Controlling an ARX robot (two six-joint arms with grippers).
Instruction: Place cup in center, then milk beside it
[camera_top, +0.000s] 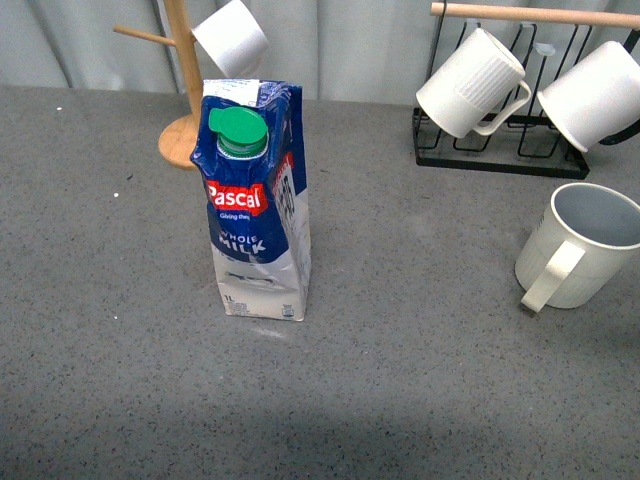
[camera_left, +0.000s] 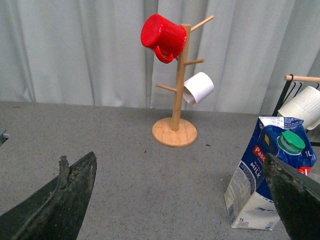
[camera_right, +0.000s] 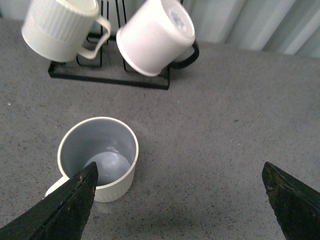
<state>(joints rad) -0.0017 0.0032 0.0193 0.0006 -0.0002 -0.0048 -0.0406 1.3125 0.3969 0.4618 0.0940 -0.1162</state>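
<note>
A grey speckled tabletop (camera_top: 120, 380) runs back to a pale curtain (camera_left: 75, 50). The milk (camera_top: 258, 215) stands upright, with the cup (camera_top: 585, 245) well to its right, clipped by the front view's edge. The left gripper (camera_left: 179, 160) and right gripper (camera_right: 180, 167) both gape, holding nothing; only their finger ends show.

"What colours did you see on the milk carton (camera_top: 255, 250)?"

"I saw dark blue on top and white at the bottom. Its cap (camera_top: 238, 130) was green. Its label (camera_top: 236, 197) was red with white letters."

"And the cup (camera_top: 595, 275)?"

"I saw it was cream-white with thin lines going up and down, and pale grey-blue inside. The table (camera_top: 100, 350) was grey with tiny specks. One mug (camera_left: 161, 34) on the light brown wooden tree (camera_left: 177, 75) was bright red."
</note>
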